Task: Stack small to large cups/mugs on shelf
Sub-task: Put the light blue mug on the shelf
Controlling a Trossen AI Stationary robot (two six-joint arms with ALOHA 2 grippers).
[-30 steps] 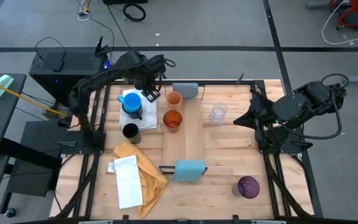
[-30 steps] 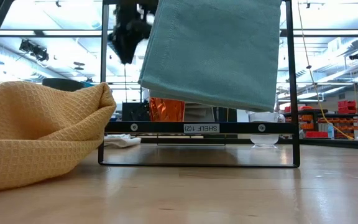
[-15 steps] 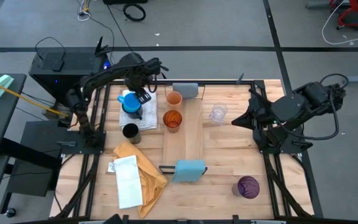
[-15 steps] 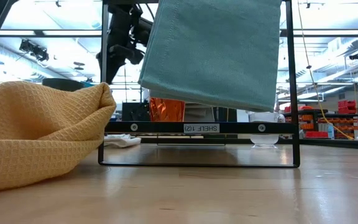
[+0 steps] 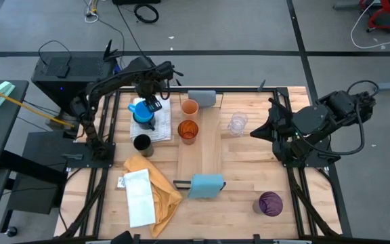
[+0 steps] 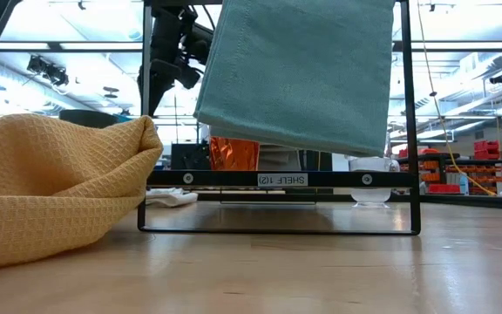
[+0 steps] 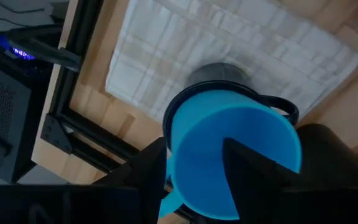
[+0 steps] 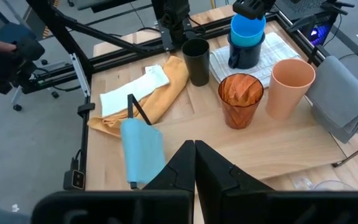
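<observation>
Shelf (image 5: 200,146) mid-table holds orange cup (image 5: 189,107) and amber cup (image 5: 187,130) at far end. Left gripper (image 5: 153,103) parted over bright blue mug (image 5: 143,112), stacked in navy mug (image 8: 243,56) on white cloth (image 5: 162,129). Right gripper (image 5: 252,133) clenched, right of clear glass (image 5: 237,123). Black cup (image 5: 141,143) near left; purple cup (image 5: 270,202) near right.

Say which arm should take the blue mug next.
Left. Its pincer hangs right over the blue mug, which sits stacked in the navy mug on the white cloth. The right pincer waits across the shelf, near the glass.
</observation>
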